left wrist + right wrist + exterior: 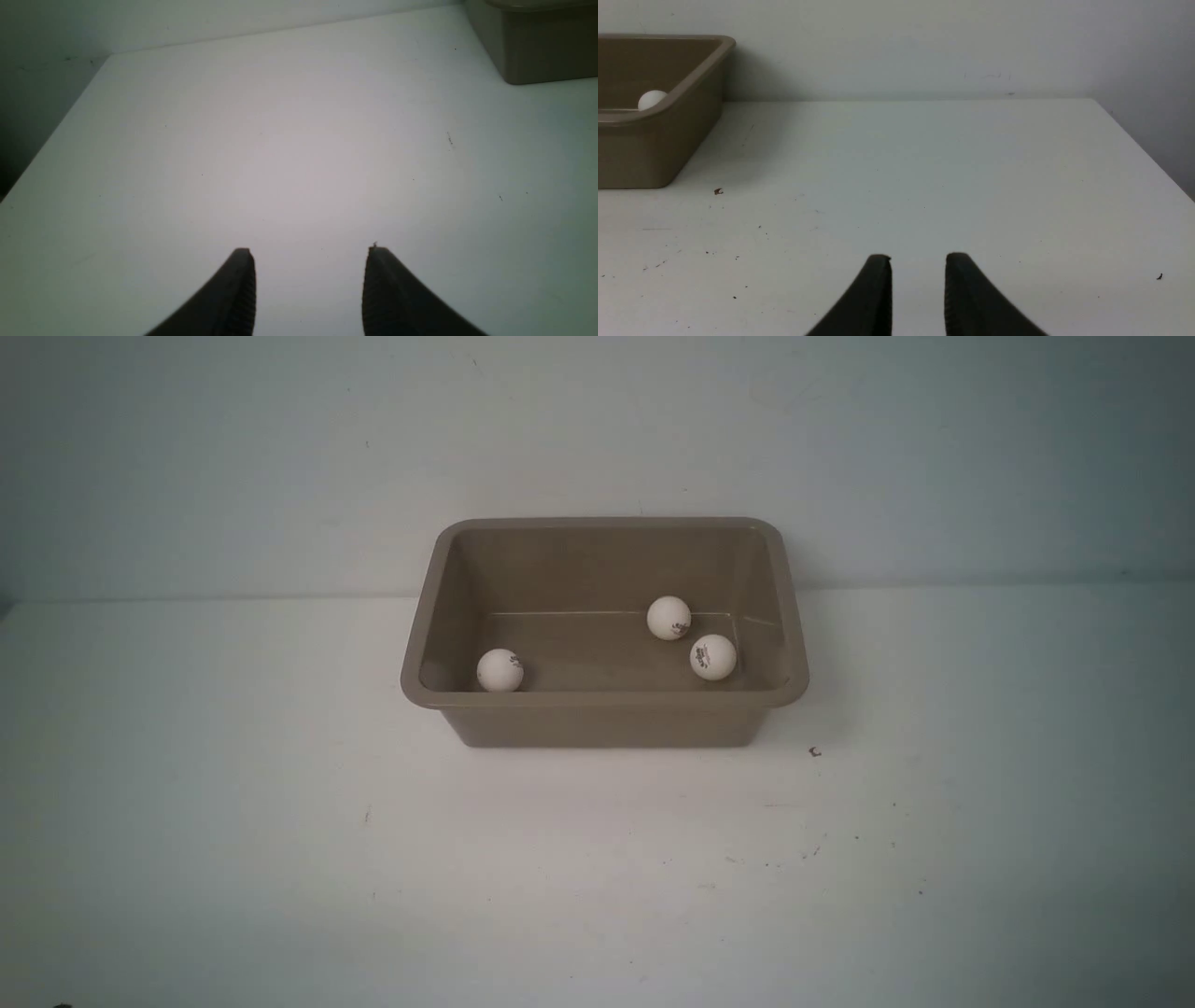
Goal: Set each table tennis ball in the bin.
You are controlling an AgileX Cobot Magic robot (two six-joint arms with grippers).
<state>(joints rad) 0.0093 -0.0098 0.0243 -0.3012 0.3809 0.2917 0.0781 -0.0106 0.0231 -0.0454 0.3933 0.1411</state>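
Observation:
The taupe bin (605, 701) stands at the middle of the white table, against the back wall. Three white table tennis balls lie inside it: one (500, 670) at the front left, one (668, 618) right of centre, one (713, 657) just in front of that. Neither arm shows in the front view. My left gripper (310, 252) hovers over bare table, jaws apart, nothing between them; the bin's corner (537, 46) is far off. My right gripper (918, 257) also stands open and empty, with the bin (654, 140) and one ball (651, 99) in the distance.
A small dark crumb (815, 751) lies on the table right of the bin, with faint specks nearby. The left table edge (51, 135) drops off to a dark gap. The right table edge (1143, 149) runs beside the wall.

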